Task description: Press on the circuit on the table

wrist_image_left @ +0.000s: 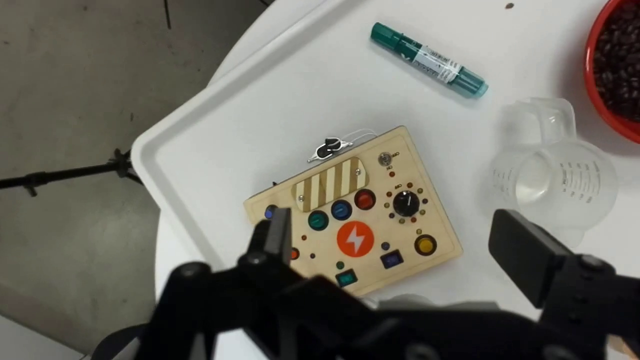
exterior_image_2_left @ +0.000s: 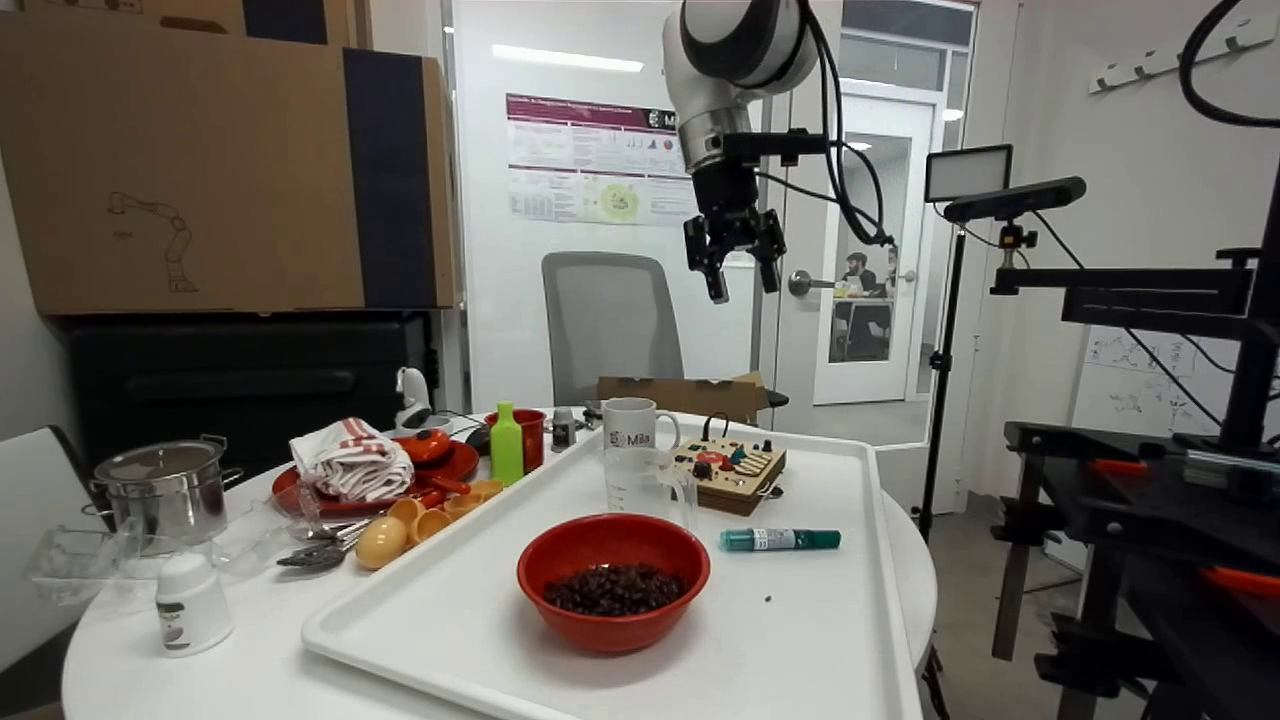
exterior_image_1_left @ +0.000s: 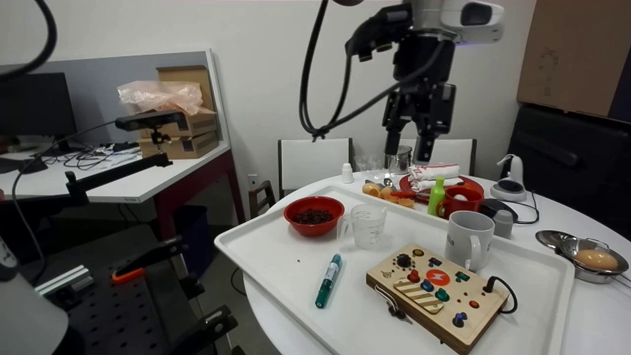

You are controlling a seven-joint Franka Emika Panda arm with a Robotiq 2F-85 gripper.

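Note:
The circuit [exterior_image_1_left: 446,296] is a light-wood board with coloured buttons, knobs and a black wire. It lies flat on the table's white, tray-like top [exterior_image_1_left: 291,266] with a raised rim. The circuit also shows in an exterior view [exterior_image_2_left: 735,490], partly behind a measuring cup, and in the wrist view [wrist_image_left: 325,240]. My gripper [exterior_image_1_left: 408,147] is open and empty, fingers pointing down, well above the tabletop in both exterior views, here too [exterior_image_2_left: 743,285]. In the wrist view the gripper [wrist_image_left: 392,240] has its fingers wide apart; the left finger covers the circuit's lower-left part.
A grey-white mug [exterior_image_1_left: 466,241] stands close behind the circuit. A clear measuring cup [exterior_image_1_left: 368,227], a red bowl [exterior_image_1_left: 314,229] of dark beans and a green marker [exterior_image_1_left: 329,281] are on the same top. Red dishes, a green bottle [exterior_image_1_left: 436,197] and eggshells stand beyond the rim.

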